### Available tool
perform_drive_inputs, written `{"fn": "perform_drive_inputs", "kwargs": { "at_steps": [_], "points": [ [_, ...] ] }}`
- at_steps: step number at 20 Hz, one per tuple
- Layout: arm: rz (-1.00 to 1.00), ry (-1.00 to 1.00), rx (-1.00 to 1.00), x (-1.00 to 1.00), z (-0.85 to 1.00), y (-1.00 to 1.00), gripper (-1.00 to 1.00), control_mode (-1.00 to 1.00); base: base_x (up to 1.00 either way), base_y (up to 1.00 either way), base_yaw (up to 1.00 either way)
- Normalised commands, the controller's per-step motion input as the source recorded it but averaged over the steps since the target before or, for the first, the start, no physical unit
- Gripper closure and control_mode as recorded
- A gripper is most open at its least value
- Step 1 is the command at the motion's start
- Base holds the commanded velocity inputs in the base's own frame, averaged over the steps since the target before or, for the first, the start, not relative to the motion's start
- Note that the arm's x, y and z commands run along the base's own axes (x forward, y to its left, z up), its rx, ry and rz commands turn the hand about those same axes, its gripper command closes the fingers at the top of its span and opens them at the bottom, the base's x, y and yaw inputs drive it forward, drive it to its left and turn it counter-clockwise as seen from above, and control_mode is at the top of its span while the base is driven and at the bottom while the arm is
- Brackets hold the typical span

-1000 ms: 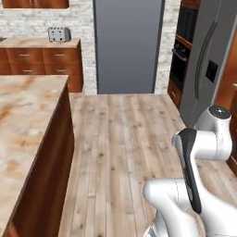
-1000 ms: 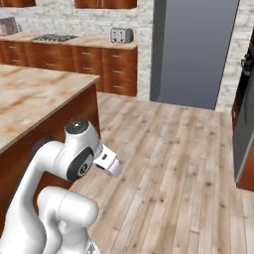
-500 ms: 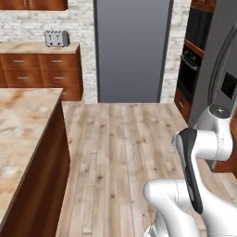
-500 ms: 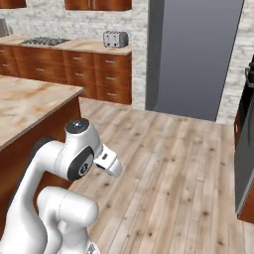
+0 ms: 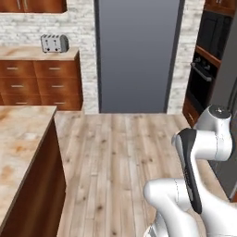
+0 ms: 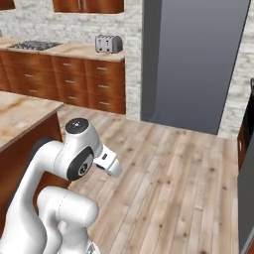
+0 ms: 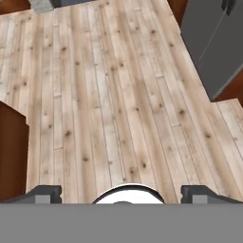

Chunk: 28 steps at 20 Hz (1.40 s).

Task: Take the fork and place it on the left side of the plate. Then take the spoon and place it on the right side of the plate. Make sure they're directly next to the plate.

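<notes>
Two jaws tips wide apart, empty, over wood floor (image 7: pixel 118 95); marble island (image 5: pixel 18 143) left; toaster (image 5: pixel 54 43) on rear counter.

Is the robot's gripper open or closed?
Open: in the hand view the gripper has its two dark fingertips far apart, only wooden floor between.

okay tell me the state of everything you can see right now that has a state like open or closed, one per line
gripper: jaws open, holding nothing, over bare wood floor
toaster: upright on the back counter, slots look empty
drawers: all shut
wall oven: door shut
fork, spoon, plate: not in view
</notes>
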Motion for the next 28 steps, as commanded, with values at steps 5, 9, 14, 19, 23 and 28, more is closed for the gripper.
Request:
{"fn": "perform_drive_inputs", "kwargs": {
  "at_steps": [5, 9, 14, 19, 23, 28],
  "points": [
    [0.00, 0.00, 0.00, 0.00, 0.00, 0.00, -1.00, 1.00, 1.00, 0.18, 0.00],
    [0.00, 0.00, 0.00, 0.00, 0.00, 0.00, -1.00, 1.00, 1.00, 0.57, 0.00],
    [0.00, 0.00, 0.00, 0.00, 0.00, 0.00, -1.00, 1.00, 1.00, 0.65, 0.00],
    [0.00, 0.00, 0.00, 0.00, 0.00, 0.00, -1.00, 1.00, 1.00, 0.15, 0.00],
    [0.00, 0.00, 0.00, 0.00, 0.00, 0.00, -1.00, 1.00, 1.00, 0.00, 0.00],
    [0.00, 0.00, 0.00, 0.00, 0.00, 0.00, -1.00, 1.00, 1.00, 0.11, 0.04]
  ]
}}
